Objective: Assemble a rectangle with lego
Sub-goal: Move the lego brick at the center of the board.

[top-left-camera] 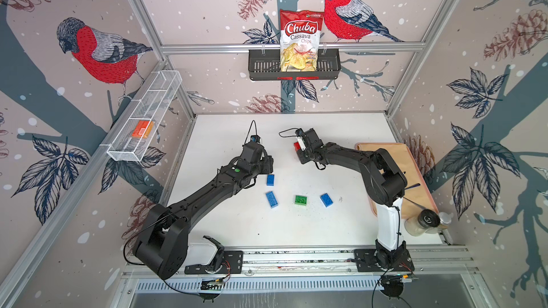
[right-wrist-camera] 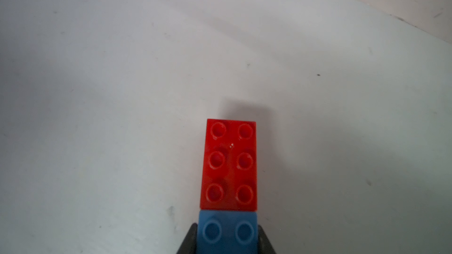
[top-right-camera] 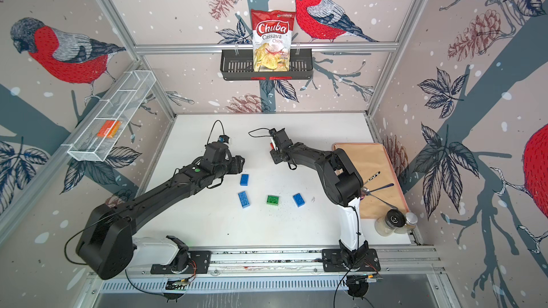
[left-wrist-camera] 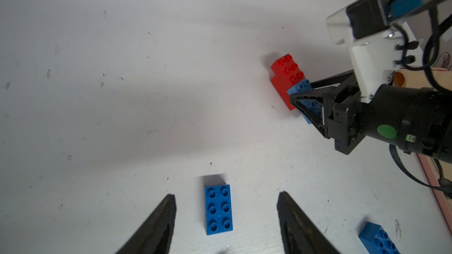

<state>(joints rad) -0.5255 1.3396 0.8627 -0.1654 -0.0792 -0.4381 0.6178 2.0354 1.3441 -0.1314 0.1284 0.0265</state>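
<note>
1. Two robot arms reach over a white table point(top-left-camera: 237, 226) scattered with lego bricks.
2. The right gripper point(right-wrist-camera: 227, 240) is clenched on a pale blue brick point(right-wrist-camera: 227, 230), with a dark finger pressed against each long side. It sits toward the back of the table, near its middle.
3. The pale blue brick butts end-on against a red brick point(right-wrist-camera: 230, 164), both with studs up. In the left wrist view the red piece stands taller than the blue one and rests on the table.
4. The left gripper point(left-wrist-camera: 226, 194) is released, its fingers spread wide. A dark blue brick point(left-wrist-camera: 217, 208) lies flat on the table below them, touching neither.
5. Three more bricks lie apart from each other nearer the front edge: a long blue brick point(top-left-camera: 271, 199), a green brick point(top-left-camera: 301, 200) and a tilted blue brick point(top-left-camera: 326, 200).
6. A bag of cassava chips point(top-left-camera: 299, 40) stands in a black basket point(top-left-camera: 261, 66) on the back wall.
7. An orange box point(top-left-camera: 142, 129) lies in a white mesh tray point(top-left-camera: 124, 149) on the left wall.
8. A tan mat point(top-left-camera: 394, 149) covers the table's right side.
</note>
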